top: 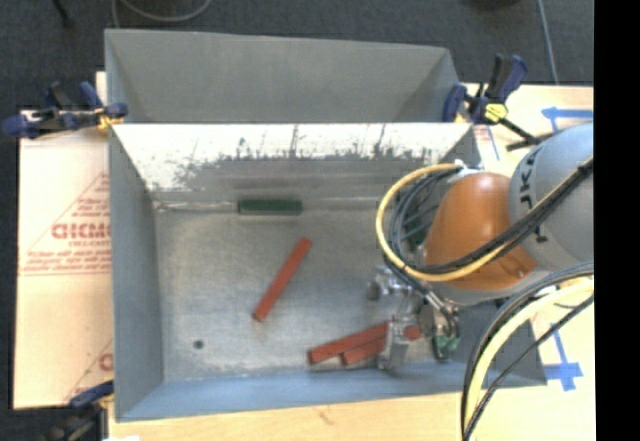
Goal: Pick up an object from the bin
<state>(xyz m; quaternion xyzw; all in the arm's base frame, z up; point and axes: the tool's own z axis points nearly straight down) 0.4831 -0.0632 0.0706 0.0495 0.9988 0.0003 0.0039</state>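
slanted red stick (282, 279), dark green bar (269, 207) level beyond it, small dark speck (197, 345)

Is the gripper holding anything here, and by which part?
Cannot be told: the gripper is at the right end of the reddish-brown block by the bin's near wall; a hold is unclear.

Bright overhead light here, washing the far wall of the bin (300, 144) almost white, left wall dimmer, soft highlight on the orange wrist cover (478, 229), shadows faint.
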